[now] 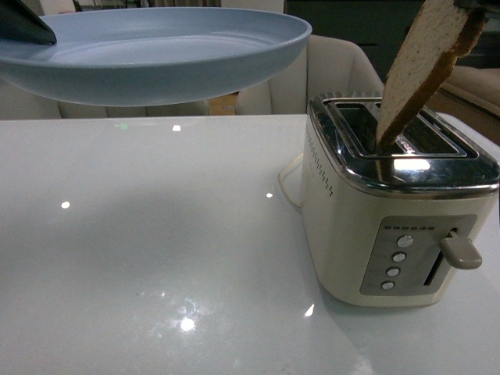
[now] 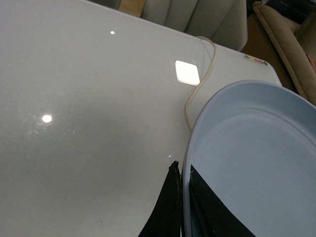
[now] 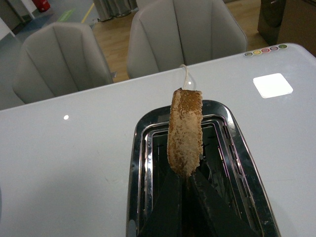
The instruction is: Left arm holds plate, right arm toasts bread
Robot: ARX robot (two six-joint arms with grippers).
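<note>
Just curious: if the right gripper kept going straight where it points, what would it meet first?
Probably the toaster: the right gripper points only slightly down, out over its top, holding the bread tip-first at a slot; depth is unclear.

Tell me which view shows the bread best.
The front view: the bread shows its broad face, tilted, lower tip at the toaster's top. The right wrist view shows it edge-on in the right pincer; the left wrist view shows none of it.

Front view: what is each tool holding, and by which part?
Left tool pinches the plate by its rim; right tool grips the bread by its upper end, lower tip at the toaster slot.
</note>
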